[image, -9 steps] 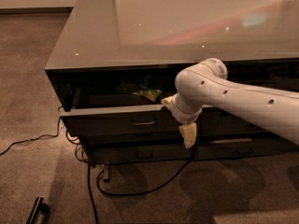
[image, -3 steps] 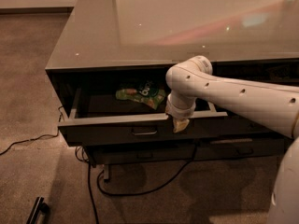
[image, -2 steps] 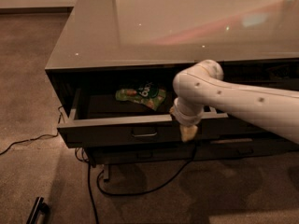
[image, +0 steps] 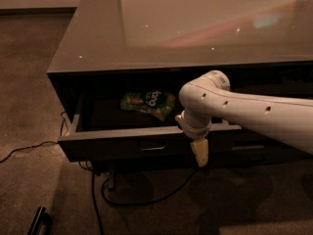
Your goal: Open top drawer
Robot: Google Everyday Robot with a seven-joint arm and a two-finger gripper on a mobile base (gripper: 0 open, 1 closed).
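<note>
Dark grey-brown wide top drawer (image: 107,143) stands pulled out.
The bent white arm (image: 254,114) points its hand (image: 199,153) down before the drawer front; its grip is open.

Found free floor in the open top drawer (image: 122,143) left of a green pouch (image: 148,102), claw (image: 199,153) hanging before its front.

The single white arm (image: 264,114) comes into view from the right edge at about 3 o'clock and runs leftward, rising slightly, as one thick, smooth link dotted with small dark holes. It ends in a rounded wrist joint (image: 203,97) just right of the view's centre. There the limb bends sharply and turns toward 6 o'clock through a short ringed collar (image: 192,124). Below the collar hangs the gripper (image: 199,153), a pale cream, tapering tip pointing straight down, at roughly 5 o'clock from the centre of the view.
</note>
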